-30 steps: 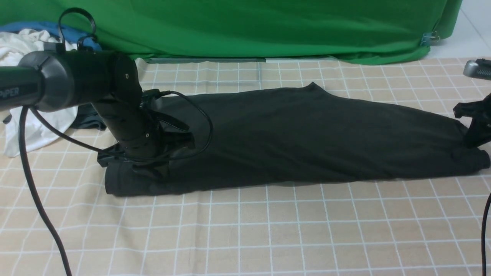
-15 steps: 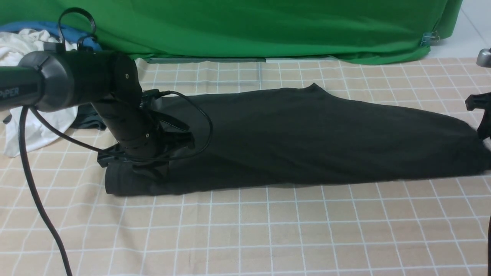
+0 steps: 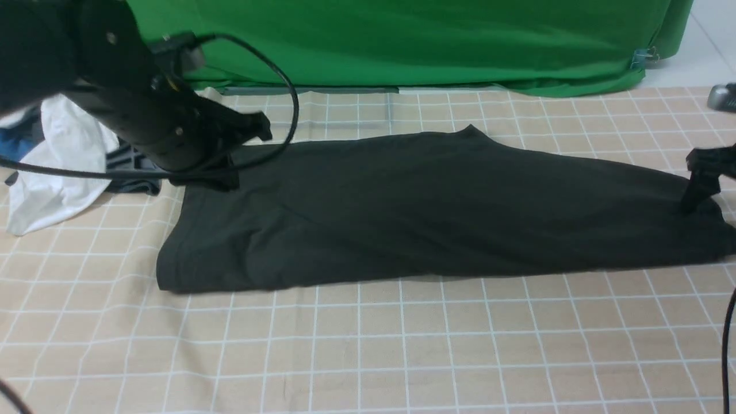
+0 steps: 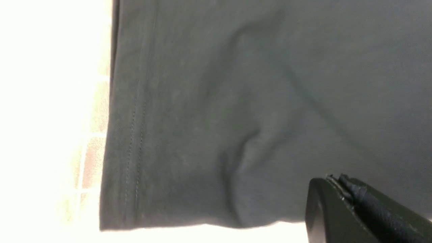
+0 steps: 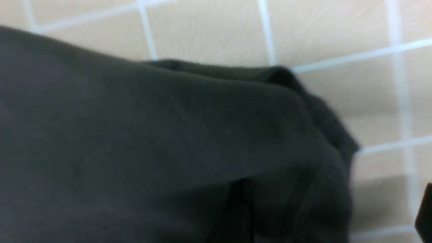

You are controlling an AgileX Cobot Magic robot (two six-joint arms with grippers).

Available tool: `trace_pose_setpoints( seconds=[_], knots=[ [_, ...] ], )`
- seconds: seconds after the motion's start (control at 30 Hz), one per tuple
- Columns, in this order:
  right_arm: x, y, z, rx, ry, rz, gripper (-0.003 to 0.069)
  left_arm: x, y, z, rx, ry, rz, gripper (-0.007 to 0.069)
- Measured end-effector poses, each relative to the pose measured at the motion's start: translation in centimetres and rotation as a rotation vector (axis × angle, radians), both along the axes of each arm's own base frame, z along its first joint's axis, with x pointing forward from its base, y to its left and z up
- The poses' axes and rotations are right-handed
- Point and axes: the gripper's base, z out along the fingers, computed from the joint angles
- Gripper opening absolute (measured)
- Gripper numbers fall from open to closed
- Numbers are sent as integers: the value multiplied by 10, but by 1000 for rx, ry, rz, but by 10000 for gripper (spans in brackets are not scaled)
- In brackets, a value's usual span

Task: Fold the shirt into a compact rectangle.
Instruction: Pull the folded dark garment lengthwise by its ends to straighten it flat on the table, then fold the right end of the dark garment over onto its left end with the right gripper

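The black shirt (image 3: 437,213) lies folded lengthwise in a long band across the checked tablecloth, its stitched hem (image 4: 135,135) at the left end. My left gripper (image 3: 210,177) hangs above the shirt's far left corner. In the left wrist view its fingertips (image 4: 337,184) press together with nothing between them. My right gripper (image 3: 710,190) stands open at the shirt's right end, one finger (image 3: 692,198) pointing down onto the cloth. The right wrist view shows the bunched right end (image 5: 303,141) of the shirt lying free, and one finger (image 5: 426,212) at the picture's edge.
A pile of white cloth (image 3: 52,172) and blue garments (image 3: 17,144) sits at the far left behind my left arm. A green backdrop (image 3: 402,40) closes the back. A grey part of my right arm shows at the far right. Black cables (image 3: 287,75) trail from the left arm.
My left arm has lifted off the shirt's near left end, straight up. My right gripper has opened and let go of the right end.
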Motion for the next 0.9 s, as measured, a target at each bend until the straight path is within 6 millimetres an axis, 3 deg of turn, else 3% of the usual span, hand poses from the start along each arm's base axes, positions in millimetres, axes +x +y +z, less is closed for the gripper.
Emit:
trace_pose_setpoints(
  seconds=[0.1, 0.2, 0.23, 0.33, 0.4, 0.6, 0.77, 0.9],
  knots=[
    [2, 4, -6, -9, 17, 25, 662, -11, 2, 18, -9, -34, -2, 13],
    [5, 9, -8, -18, 13, 47, 510, -28, 5, 38, -14, -69, -8, 13],
    [5, 9, -8, -17, 13, 48, 510, -29, 5, 39, -14, -71, -8, 13],
    [6, 14, -9, -6, 9, 82, 212, -40, 7, 52, -19, -95, -11, 13],
    [6, 15, -8, -14, 8, 119, 113, -46, 8, 59, -23, -113, -12, 13],
    [-2, 5, 10, -33, 8, 128, 99, -58, 11, 72, -19, -154, -19, 13],
    [-26, -29, 62, -65, -63, 24, 99, -62, 12, 75, -9, -153, -28, 13],
    [-37, -34, 89, -93, -102, -5, 99, -62, 12, 75, -10, -155, -28, 13]
  ],
)
